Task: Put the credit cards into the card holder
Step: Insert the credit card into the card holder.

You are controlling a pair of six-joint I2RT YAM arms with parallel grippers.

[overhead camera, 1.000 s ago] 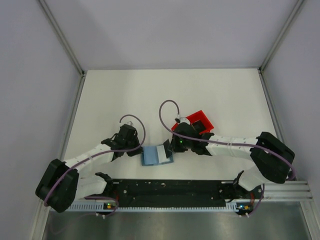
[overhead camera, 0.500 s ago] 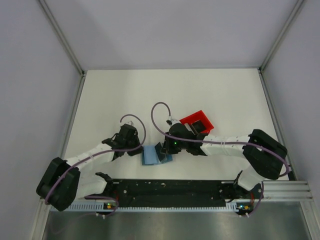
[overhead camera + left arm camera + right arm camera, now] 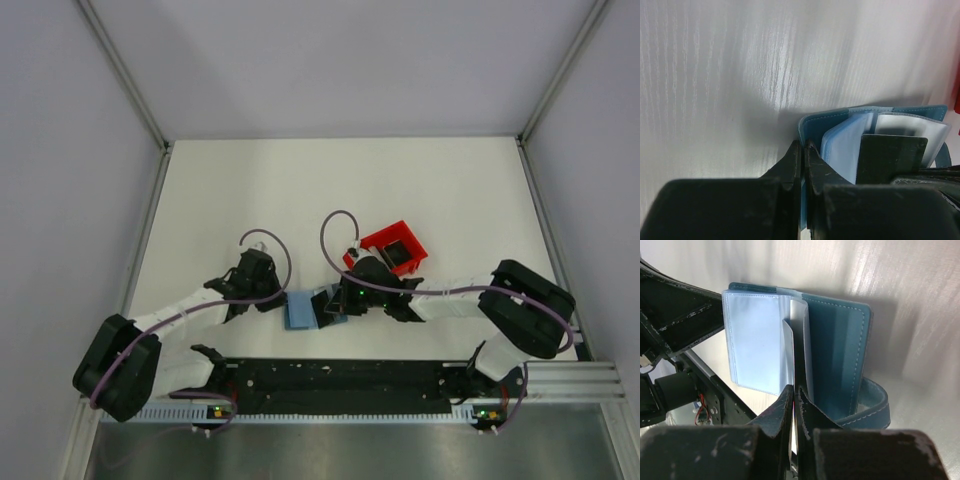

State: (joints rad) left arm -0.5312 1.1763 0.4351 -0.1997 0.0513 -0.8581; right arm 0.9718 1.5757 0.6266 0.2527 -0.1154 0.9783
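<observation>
The teal-blue card holder (image 3: pixel 299 311) lies open near the table's front, and its clear pockets (image 3: pixel 756 340) stand up. My left gripper (image 3: pixel 275 302) is shut on the left cover edge of the holder (image 3: pixel 815 127). My right gripper (image 3: pixel 332 303) is shut on a black credit card (image 3: pixel 892 157). It holds the card upright and edge-on between the pockets, over the right half of the holder (image 3: pixel 837 350). In the right wrist view the card shows only as a thin line at the shut fingertips (image 3: pixel 795 389).
A red bin (image 3: pixel 395 248) with dark cards inside stands just behind and to the right of my right wrist. The holder's strap (image 3: pixel 870 405) loops out on the table. The black rail of the arm bases (image 3: pixel 340 378) runs close in front of the holder.
My right gripper has moved only a little over the open holder, carrying the card. The left arm and the holder's left cover have stayed put.
</observation>
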